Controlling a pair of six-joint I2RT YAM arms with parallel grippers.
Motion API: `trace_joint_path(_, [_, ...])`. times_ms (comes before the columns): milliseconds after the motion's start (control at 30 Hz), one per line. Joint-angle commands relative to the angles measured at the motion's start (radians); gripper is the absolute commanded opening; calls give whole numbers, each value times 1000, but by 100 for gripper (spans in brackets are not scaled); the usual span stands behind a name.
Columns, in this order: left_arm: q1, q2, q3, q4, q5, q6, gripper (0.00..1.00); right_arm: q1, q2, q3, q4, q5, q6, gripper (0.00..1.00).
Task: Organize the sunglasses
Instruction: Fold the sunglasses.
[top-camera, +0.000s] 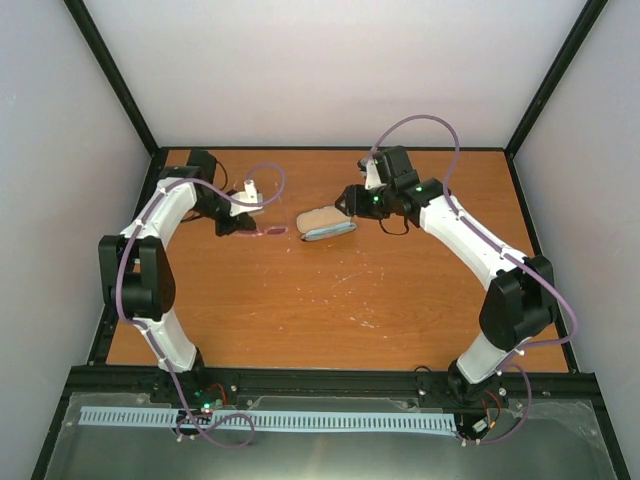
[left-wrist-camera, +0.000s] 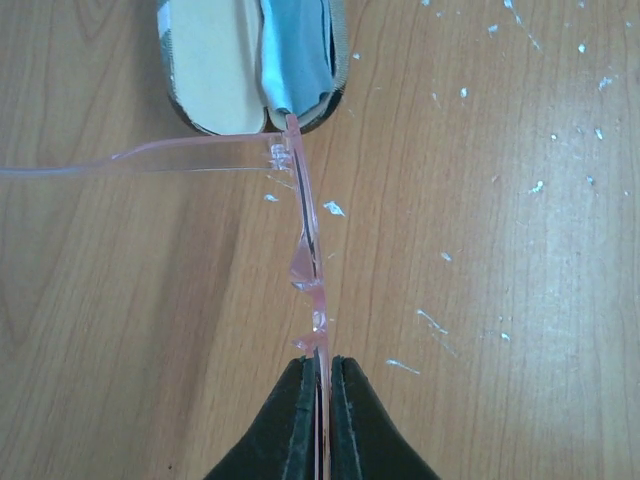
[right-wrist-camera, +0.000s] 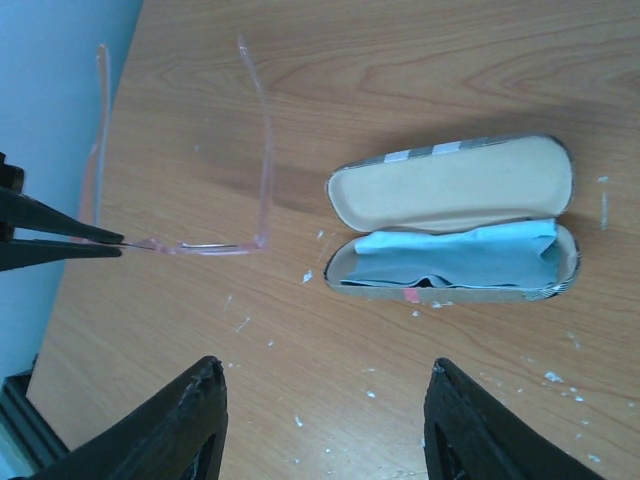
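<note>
The sunglasses (left-wrist-camera: 308, 235) have a thin translucent pink frame with both temple arms unfolded. My left gripper (left-wrist-camera: 324, 362) is shut on the front of the frame and holds it just left of the open case. In the right wrist view the sunglasses (right-wrist-camera: 215, 245) hang from the left gripper's fingertips (right-wrist-camera: 100, 243). In the top view they (top-camera: 268, 230) sit between the left gripper (top-camera: 240, 222) and the case. My right gripper (right-wrist-camera: 322, 385) is open and empty, hovering near the case; in the top view it (top-camera: 346, 205) is just right of the case.
The tan oval case (right-wrist-camera: 455, 215) lies open on the wooden table, with a pale blue cloth (right-wrist-camera: 455, 255) in its lower half. It also shows in the left wrist view (left-wrist-camera: 250, 60) and the top view (top-camera: 326, 224). White flecks dot the table.
</note>
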Motion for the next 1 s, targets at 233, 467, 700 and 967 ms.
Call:
trace_joint_path(233, [-74,-125,22,345,89,-296,0,2,93,20,207,-342,297,64])
trace_joint_path(467, [-206,-233,-116,681,-75,-384,1,4,137,20,446,-420,587,66])
trace_joint_path(700, [-291,-248,-180,844,-224,-388,1,17,186,117,481,-344,629,65])
trace_joint_path(967, [-313,-193,-116,880,-286,-463,1,52,213,199,324,-206,610,65])
